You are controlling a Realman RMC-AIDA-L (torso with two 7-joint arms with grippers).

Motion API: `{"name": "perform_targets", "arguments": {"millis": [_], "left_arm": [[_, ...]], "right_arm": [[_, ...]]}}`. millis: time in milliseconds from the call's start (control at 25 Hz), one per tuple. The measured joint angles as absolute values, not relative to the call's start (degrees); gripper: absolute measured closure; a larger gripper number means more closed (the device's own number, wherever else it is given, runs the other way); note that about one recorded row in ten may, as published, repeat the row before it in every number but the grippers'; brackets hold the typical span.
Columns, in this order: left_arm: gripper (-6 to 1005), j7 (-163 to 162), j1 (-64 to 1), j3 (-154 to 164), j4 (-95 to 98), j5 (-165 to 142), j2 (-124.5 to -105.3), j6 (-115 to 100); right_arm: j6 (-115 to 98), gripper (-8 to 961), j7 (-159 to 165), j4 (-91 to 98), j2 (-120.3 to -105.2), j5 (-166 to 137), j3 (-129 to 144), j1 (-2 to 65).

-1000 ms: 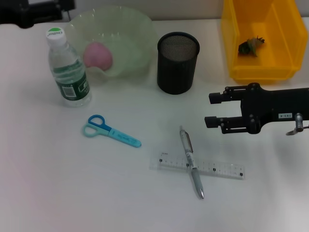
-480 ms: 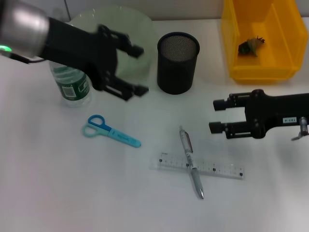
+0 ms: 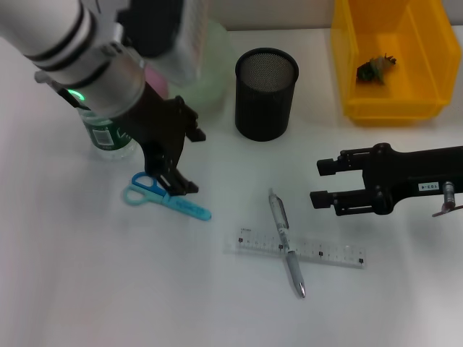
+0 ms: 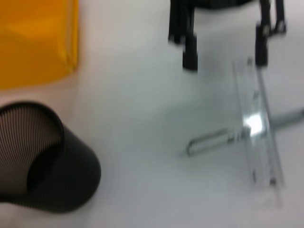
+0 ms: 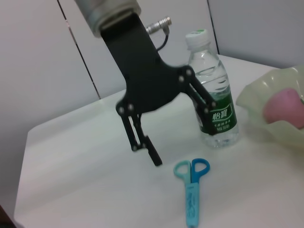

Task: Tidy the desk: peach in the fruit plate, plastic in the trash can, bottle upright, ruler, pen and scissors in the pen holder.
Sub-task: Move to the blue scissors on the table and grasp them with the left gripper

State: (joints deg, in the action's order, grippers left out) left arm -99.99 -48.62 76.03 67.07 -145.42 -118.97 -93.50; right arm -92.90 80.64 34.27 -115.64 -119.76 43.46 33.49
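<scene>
The blue scissors [image 3: 168, 199] lie flat on the white desk, also in the right wrist view [image 5: 192, 189]. My left gripper [image 3: 190, 162] is open and hangs just above and beside their handles; it also shows in the right wrist view [image 5: 183, 133]. The water bottle [image 5: 213, 97] stands upright, partly hidden by my left arm in the head view [image 3: 108, 138]. The pink peach [image 5: 285, 107] lies in the green plate [image 3: 215, 65]. The pen [image 3: 286, 241] lies across the clear ruler [image 3: 329, 253]. My right gripper [image 3: 319, 183] is open and empty, right of the pen.
The black mesh pen holder [image 3: 266, 94] stands at the back middle, also in the left wrist view [image 4: 43, 167]. The yellow bin [image 3: 427, 87] at the back right holds a dark plastic scrap [image 3: 375, 68].
My left arm has swung in from the back left, over the plate and bottle, down to the scissors. My right gripper has barely shifted.
</scene>
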Motion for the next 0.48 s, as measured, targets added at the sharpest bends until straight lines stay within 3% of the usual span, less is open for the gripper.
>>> {"name": "perform_targets", "arguments": {"millis": [480], "left_arm": [[226, -101.02, -52.04, 88.68, 56.44, -150.15, -119.18, -85.75]], "right_arm": [[-91.36, 271, 81.64, 35.00, -117.00, -119.48, 43.42, 33.40]]}}
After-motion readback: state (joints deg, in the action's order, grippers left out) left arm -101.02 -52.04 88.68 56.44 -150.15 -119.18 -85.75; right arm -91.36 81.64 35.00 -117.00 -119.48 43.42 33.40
